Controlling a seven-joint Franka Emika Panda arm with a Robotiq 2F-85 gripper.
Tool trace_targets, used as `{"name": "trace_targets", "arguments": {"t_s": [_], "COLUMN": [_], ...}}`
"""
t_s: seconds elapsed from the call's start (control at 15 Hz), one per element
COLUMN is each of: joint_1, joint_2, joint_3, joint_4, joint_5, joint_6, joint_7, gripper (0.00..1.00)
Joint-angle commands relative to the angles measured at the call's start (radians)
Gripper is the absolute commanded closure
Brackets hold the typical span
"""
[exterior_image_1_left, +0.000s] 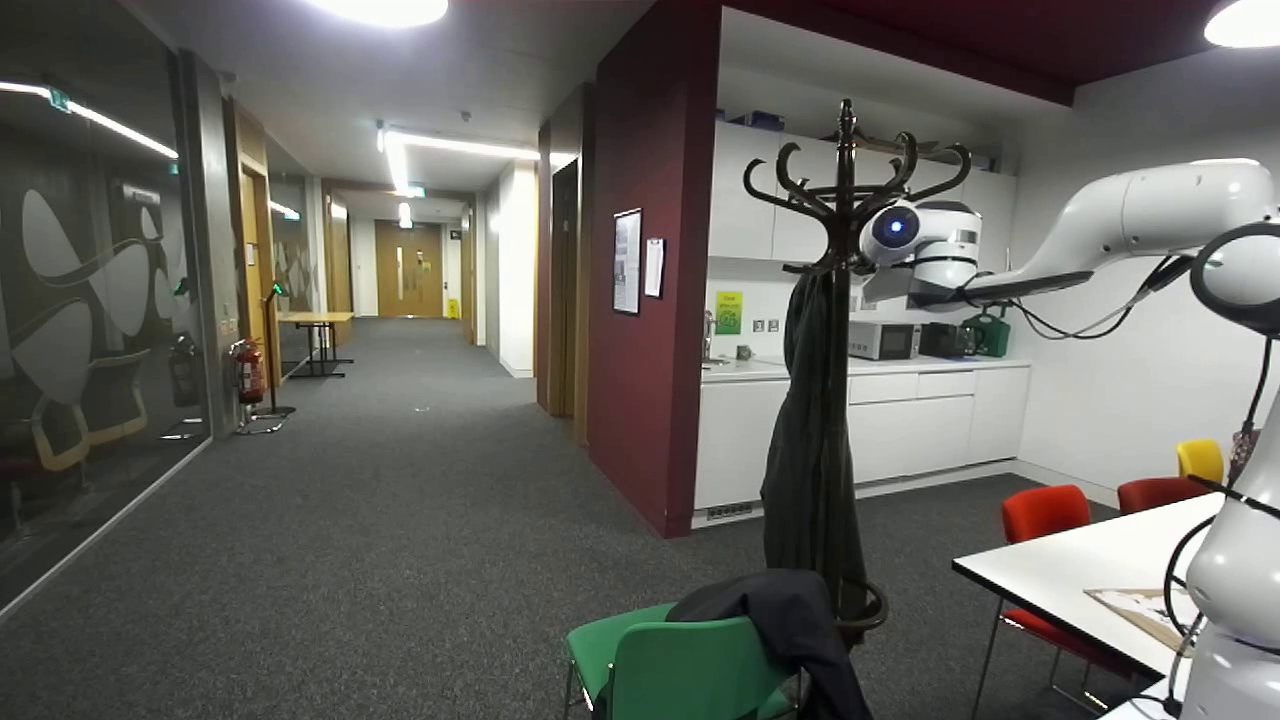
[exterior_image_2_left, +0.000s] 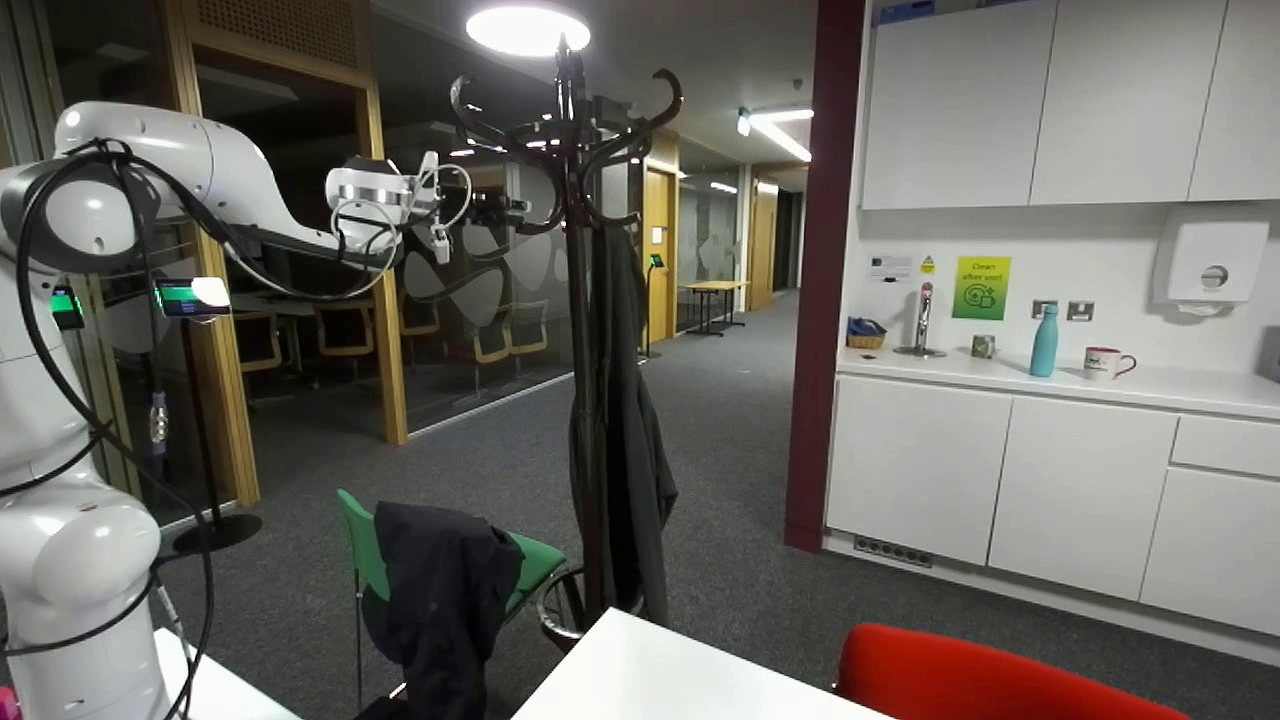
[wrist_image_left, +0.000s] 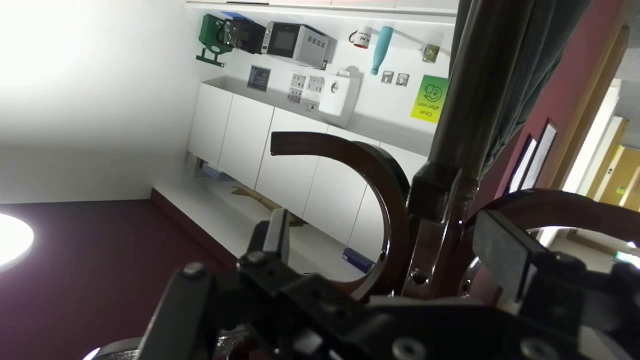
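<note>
"How does the gripper (wrist_image_left: 384, 225) stand?"

"Released: its two fingers (wrist_image_left: 502, 252) are parted wide, and in the wrist view the upper post (wrist_image_left: 477, 95) shows between them."

"The post of what, and where is it?"

"A dark brown bentwood coat stand (exterior_image_2_left: 583, 380), upright on grey carpet (exterior_image_1_left: 430, 560), directly before the gripper. Its curved hooks (wrist_image_left: 305, 143) are the parts nearest the fingers. One finger overlaps a hook in the wrist view, where the room appears upside down; whether finger and hook touch cannot be told."

"What hangs there?"

"A long dark coat (exterior_image_2_left: 637, 430), falling close beside the post in both exterior views. Near the stand's foot is a green chair (exterior_image_1_left: 690, 660), a black jacket (exterior_image_2_left: 440, 570) draped over its back."

"And the robot arm (exterior_image_2_left: 230, 165)?"

"It extends roughly level with the hooks. Lower down is a white table (exterior_image_2_left: 690, 680), with a red chair (exterior_image_2_left: 980, 680) at its edge."

"What stands on the kitchen counter (exterior_image_2_left: 960, 375)?"

"A chrome tap (exterior_image_2_left: 925, 322), a turquoise bottle (exterior_image_2_left: 1044, 345), a white mug (exterior_image_2_left: 1103, 363) with a red handle and, in an exterior view, a microwave (exterior_image_1_left: 885, 341). On the wall (exterior_image_2_left: 1110, 250) behind them a yellow-green sign (exterior_image_2_left: 981, 288) reads 'Clean after use!' below white cabinets (exterior_image_2_left: 950, 110)."
</note>
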Motion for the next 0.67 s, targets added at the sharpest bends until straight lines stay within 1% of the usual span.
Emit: {"name": "trace_targets", "arguments": {"t_s": [0.0,0.6], "joint_1": [-0.002,-0.006], "joint_2": [-0.021,-0.042], "joint_3": [0.002,-0.003], "joint_4": [-0.024,-0.057], "joint_5": [-0.029,-0.026], "joint_6": [-0.004,-0.007], "joint_7": [0.024,0.030], "gripper": [0.00,0.00]}}
